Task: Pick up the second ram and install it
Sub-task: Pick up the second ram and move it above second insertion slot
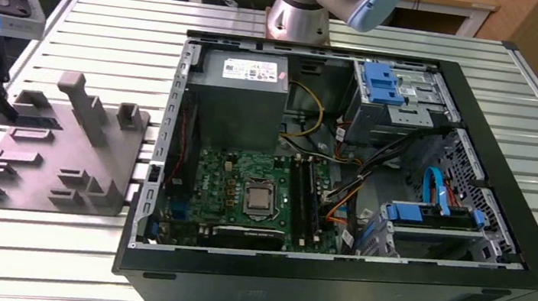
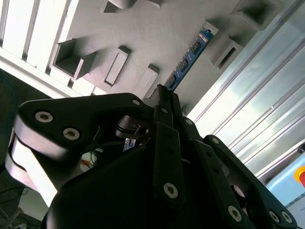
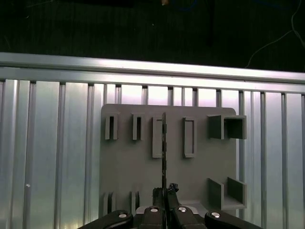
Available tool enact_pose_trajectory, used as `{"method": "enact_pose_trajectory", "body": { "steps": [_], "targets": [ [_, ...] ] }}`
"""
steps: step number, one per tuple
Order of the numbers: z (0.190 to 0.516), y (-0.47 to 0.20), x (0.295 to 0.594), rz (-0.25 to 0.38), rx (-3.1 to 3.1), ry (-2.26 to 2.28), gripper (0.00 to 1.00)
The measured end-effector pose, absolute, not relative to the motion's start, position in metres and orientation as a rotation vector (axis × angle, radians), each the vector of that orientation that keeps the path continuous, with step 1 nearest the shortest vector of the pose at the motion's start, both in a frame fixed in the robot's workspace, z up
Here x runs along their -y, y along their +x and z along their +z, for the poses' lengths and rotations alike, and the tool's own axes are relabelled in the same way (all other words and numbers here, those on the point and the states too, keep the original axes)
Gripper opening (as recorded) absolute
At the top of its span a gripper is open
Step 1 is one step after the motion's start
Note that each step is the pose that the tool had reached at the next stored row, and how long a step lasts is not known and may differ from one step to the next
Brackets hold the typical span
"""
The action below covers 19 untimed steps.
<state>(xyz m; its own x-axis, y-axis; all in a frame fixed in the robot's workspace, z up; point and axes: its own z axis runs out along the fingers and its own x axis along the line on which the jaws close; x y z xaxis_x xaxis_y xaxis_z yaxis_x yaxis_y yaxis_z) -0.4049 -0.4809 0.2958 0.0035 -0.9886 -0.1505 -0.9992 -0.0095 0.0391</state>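
Note:
The second ram (image 2: 187,61) is a thin bluish-green stick with dark chips, seen slanting over the grey holder plate (image 2: 143,43) in the second wrist view. Edge-on in the first wrist view, the second ram (image 3: 164,152) is a thin dark line running over the holder plate (image 3: 128,162) beside its slots. My gripper (image 2: 164,94) is shut on the stick's near end, one black finger on each flat side. In the exterior view my gripper (image 1: 2,108) hangs over the holder plate (image 1: 52,162) at the exterior view's left, well away from the green board (image 1: 234,185). Whether the stick still rests in the plate I cannot tell.
The open black computer case (image 1: 501,264) lies in the middle of the slatted metal table (image 1: 51,247). Long black slots (image 1: 307,194) run beside the processor socket. A power supply (image 1: 240,93), blue drive brackets (image 1: 385,84) and loose cables (image 1: 370,170) crowd the case. An upright post (image 1: 80,104) rises from the holder plate.

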Motion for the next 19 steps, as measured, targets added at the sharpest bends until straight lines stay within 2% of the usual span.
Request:
{"method": "enact_pose_trajectory", "body": {
  "steps": [19],
  "targets": [
    [0.322,-0.405,0.481,0.223,-2.144,-2.159,0.14]
  ]
}}
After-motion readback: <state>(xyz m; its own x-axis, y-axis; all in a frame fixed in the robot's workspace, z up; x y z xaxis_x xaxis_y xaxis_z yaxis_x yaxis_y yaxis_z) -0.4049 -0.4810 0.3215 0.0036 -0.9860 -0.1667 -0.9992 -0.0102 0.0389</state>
